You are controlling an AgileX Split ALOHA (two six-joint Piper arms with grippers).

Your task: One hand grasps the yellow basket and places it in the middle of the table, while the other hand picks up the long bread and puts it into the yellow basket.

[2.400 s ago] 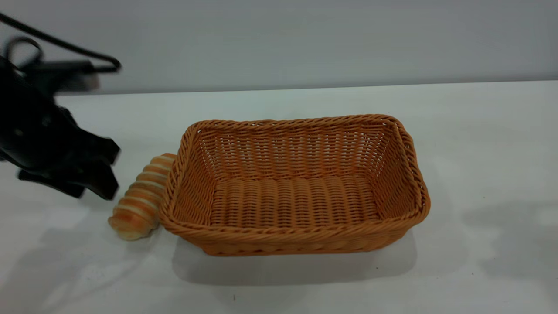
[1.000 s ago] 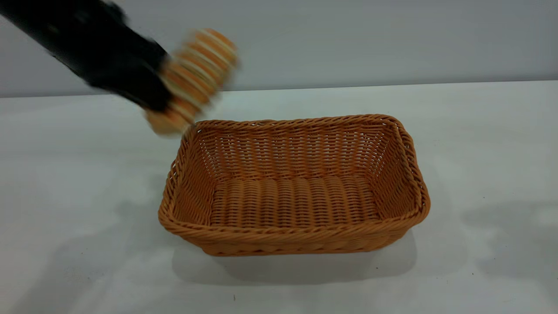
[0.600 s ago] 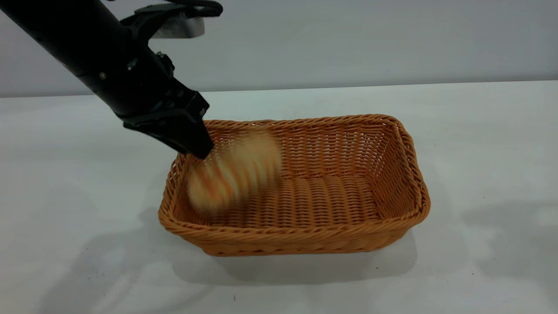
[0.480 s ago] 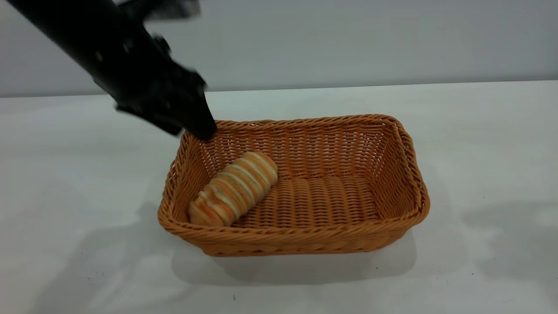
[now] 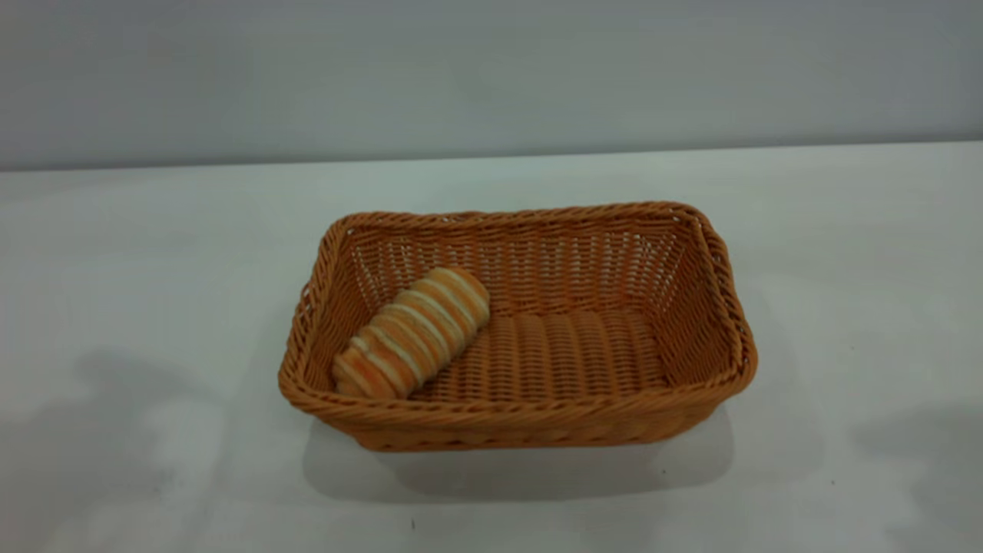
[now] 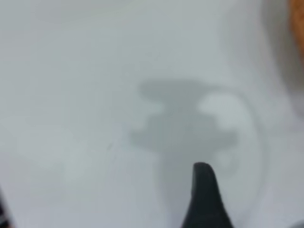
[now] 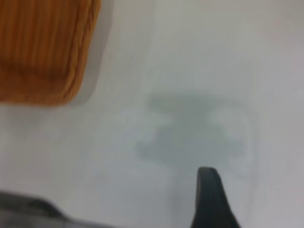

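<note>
The yellow basket point(image 5: 530, 418) stands in the middle of the table point(image 5: 852, 253). The long bread point(image 5: 415, 332) lies aslant inside it, against the left wall. Neither arm shows in the exterior view. In the left wrist view one dark fingertip point(image 6: 203, 187) hangs over bare table, with nothing against it and nothing held; a sliver of the basket point(image 6: 299, 21) shows at the edge. In the right wrist view one dark fingertip point(image 7: 209, 190) hangs over bare table, also alone and empty, with a basket corner point(image 7: 45, 52) off to the side.
A grey wall point(image 5: 491, 69) runs behind the table's far edge. White tabletop lies on all sides of the basket. Soft arm shadows fall on the table at front left point(image 5: 100, 430) and front right point(image 5: 921, 453).
The left gripper carried the bread up over the basket's left rim, let it drop inside, then pulled back out of the exterior view. The basket has not moved.
</note>
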